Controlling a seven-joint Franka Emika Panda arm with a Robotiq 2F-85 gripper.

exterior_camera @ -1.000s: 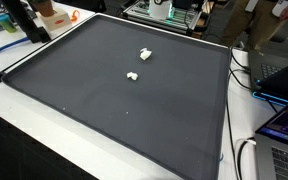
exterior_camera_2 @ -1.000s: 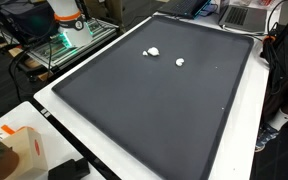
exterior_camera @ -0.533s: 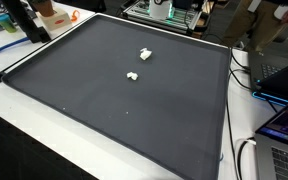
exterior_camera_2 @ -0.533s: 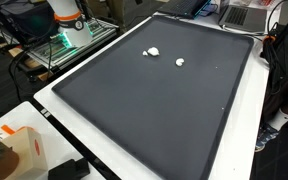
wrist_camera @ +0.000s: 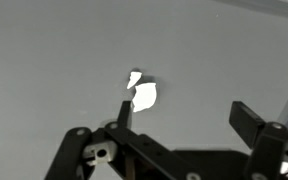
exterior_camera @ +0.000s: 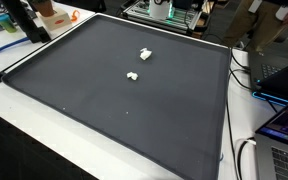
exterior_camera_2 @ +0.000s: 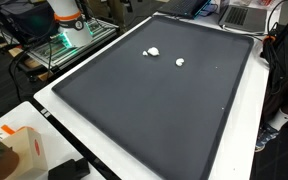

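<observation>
In an exterior view, a dark mat (exterior_camera: pixel 104 110) covers nearly the whole white tabletop (exterior_camera: pixel 14 130). Toward the mat's far edge lies a white lump (exterior_camera: pixel 145 54), and a second white lump (exterior_camera: pixel 132 76) sits near it but apart, closer to the mat's middle. An orange object (exterior_camera: pixel 54 14) sits off a far corner, and along the side edge run cables (exterior_camera: pixel 246 80), with a laptop (exterior_camera: pixel 284 135) beyond them. In an exterior view from elsewhere, both lumps show again on the far half of the mat, near each other and not touching. The white-and-orange robot base (exterior_camera_2: pixel 64 18) stands beyond the far edge beside a rack with a green glow (exterior_camera_2: pixel 69 42). A pale box (exterior_camera_2: pixel 24 150) sits at the tabletop's near corner; what is inside it cannot be seen. Now the wrist view: the gripper (wrist_camera: pixel 184 112) hangs over bare mat with its jaws spread wide and nothing between them. One white lump (wrist_camera: pixel 144 96), with a smaller white piece beside it, shows just past one fingertip (wrist_camera: pixel 124 112), outside the gap. Which of the two lumps this is cannot be told.
</observation>
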